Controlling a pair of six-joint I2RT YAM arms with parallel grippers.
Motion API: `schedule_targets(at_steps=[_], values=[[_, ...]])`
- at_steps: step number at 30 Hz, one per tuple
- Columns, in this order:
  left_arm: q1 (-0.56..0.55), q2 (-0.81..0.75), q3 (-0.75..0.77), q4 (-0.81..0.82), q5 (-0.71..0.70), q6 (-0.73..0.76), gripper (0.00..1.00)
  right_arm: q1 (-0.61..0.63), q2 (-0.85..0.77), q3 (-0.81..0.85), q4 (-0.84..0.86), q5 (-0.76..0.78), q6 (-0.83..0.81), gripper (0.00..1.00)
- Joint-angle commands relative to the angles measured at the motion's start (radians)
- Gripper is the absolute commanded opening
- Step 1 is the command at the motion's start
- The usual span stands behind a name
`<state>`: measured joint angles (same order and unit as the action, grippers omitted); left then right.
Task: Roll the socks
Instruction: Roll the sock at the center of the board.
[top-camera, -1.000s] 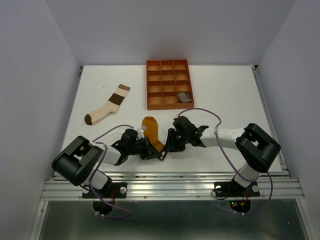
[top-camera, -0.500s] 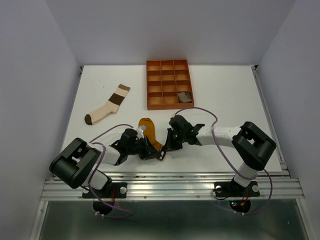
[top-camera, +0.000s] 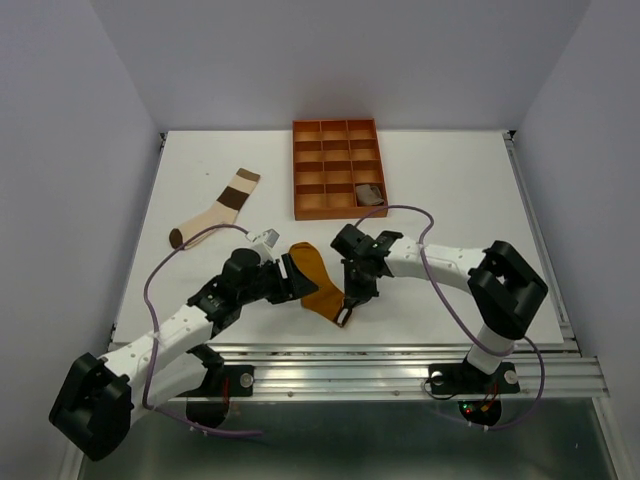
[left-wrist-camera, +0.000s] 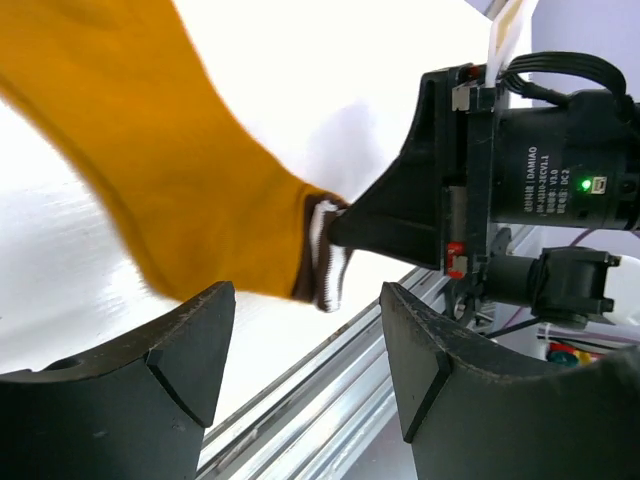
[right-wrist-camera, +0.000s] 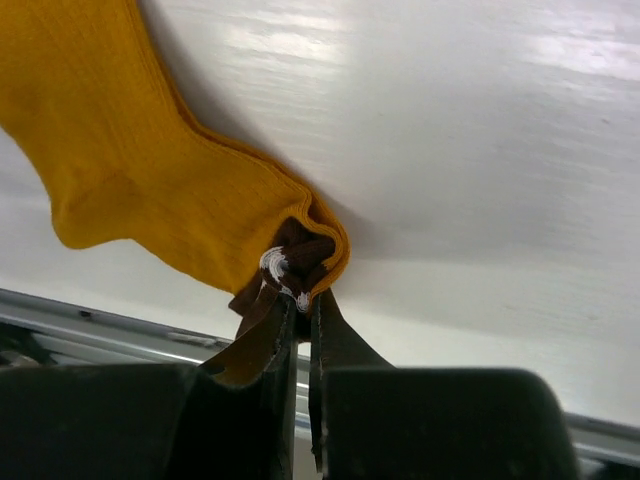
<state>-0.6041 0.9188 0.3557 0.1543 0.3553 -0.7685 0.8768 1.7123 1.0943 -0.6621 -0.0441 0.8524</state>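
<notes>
The mustard sock (top-camera: 318, 284) lies at the near middle of the counter (top-camera: 450, 190), between the two arms. Its long axis runs slantwise, from its far end by the left arm down to its cuff toward the near edge. The right end effector (top-camera: 346, 308) has that near cuff pinched tight between narrow, closed fingers, coming at it from the far right. The left end effector (top-camera: 291, 277) sits over the left side of the sock's middle with its fingers spread wide and nothing in them. I'd say the left one is the nearer to the free end, so any rolling would have to run along that slant toward the pinched cuff.

The left arm covers part of the sock's middle, and I can't tell whether the cloth rests flat or hangs slightly lifted at the cuff. The brown-and-cream sock (top-camera: 213, 211) lies well apart, far left. A greyish bundle (top-camera: 370, 194) sits in a near-right compartment of the orange tray (top-camera: 296, 170), too small to make out.
</notes>
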Motion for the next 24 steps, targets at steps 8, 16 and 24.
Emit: schedule_targets(at_steps=[8,16,24], values=[[-0.042,-0.047,0.02,-0.048,-0.118,0.063,0.7,-0.007,0.101,0.196,-0.533,0.236,-0.075,0.01],[-0.134,-0.038,0.046,-0.039,-0.193,0.098,0.7,-0.007,0.239,0.303,-0.712,0.324,-0.076,0.02],[-0.394,-0.011,0.084,-0.032,-0.427,0.121,0.66,-0.007,0.337,0.392,-0.726,0.331,-0.099,0.08]])
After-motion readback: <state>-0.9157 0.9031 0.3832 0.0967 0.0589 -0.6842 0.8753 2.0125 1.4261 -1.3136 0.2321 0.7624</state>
